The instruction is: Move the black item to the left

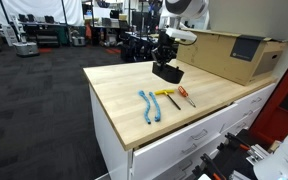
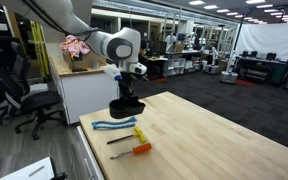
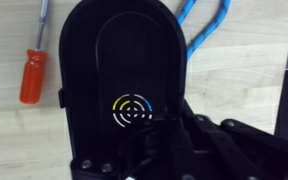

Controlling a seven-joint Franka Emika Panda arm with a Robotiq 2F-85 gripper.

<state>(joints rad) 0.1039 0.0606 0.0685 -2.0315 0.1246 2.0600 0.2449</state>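
The black item (image 1: pixel 168 72) is a chunky matte-black piece with small ringed slots through its bottom. It hangs well above the wooden table top (image 1: pixel 119 85) in both exterior views (image 2: pixel 127 107). It fills the middle of the wrist view (image 3: pixel 119 70). My gripper (image 1: pixel 165 52) comes down on it from above and is shut on its top (image 2: pixel 130 88). In the wrist view the dark fingers (image 3: pixel 154 135) overlap the item's lower part. The item does not touch the table.
A blue braided rope (image 1: pixel 149 106) (image 2: pixel 112 124) (image 3: pixel 209 25), a dark hex key with a yellow T-handle and an orange-handled screwdriver (image 1: pixel 185 96) (image 2: pixel 139 150) (image 3: pixel 32 75) lie below the item. A cardboard box (image 1: pixel 234 55) stands behind it.
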